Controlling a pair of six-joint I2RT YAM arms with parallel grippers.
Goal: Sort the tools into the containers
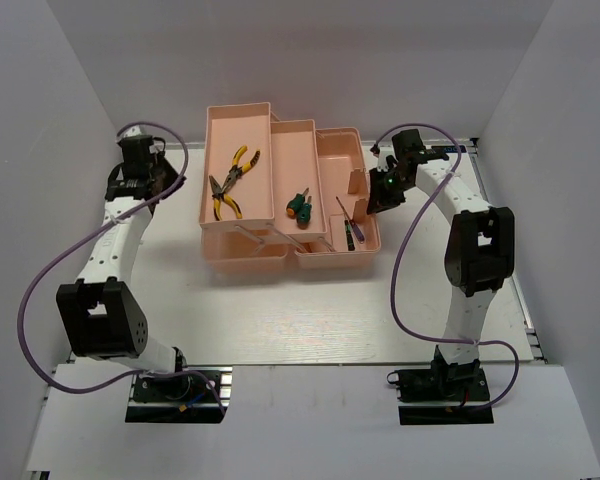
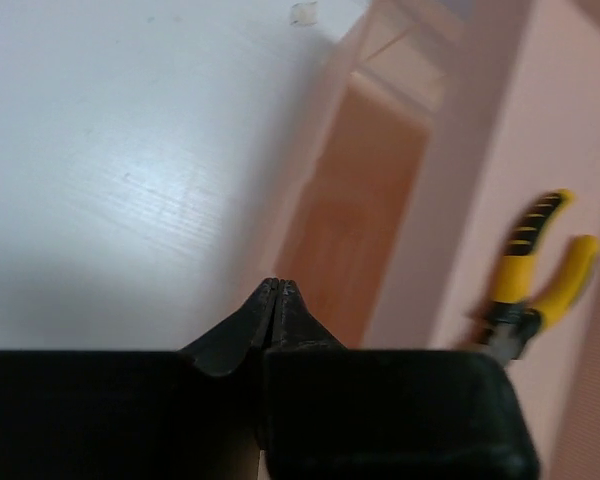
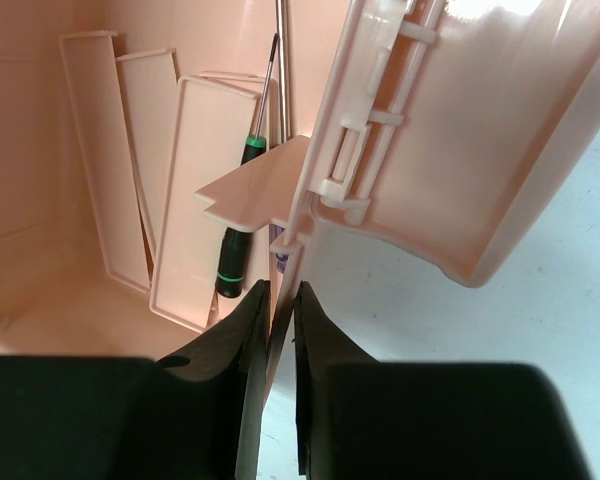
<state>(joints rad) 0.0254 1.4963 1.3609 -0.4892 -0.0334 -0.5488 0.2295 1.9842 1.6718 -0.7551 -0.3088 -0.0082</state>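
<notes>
Much is obscured. In the left wrist view only one pair of pliers is seen, blurred and cut off below by the black gripper body. In the right wrist view the thin screwdrivers are crossed by a small pink ledge, so part of each is covered. From above, the stubby screwdrivers are too small for their tips to be made out.

Six tools are counted in the top view, all inside one open salmon-pink toolbox set on the white table. Two yellow-handled pliers are laid in the left tray, two green stubby screwdrivers in the middle tray, and two thin screwdrivers in the right compartment. Three flat pink inserts are seen lying beside the thin screwdrivers.

The farther pliers are laid diagonally, handles toward the far right. The nearer pair is laid more front to back, handles toward the arms. The thin screwdrivers are laid near to far, handles at the near end.

The left gripper is clenched on nothing, fingertips meeting, above the table just left of the toolbox. The right gripper is closed on the toolbox's right wall, whose thin edge is pinched between the fingers.
</notes>
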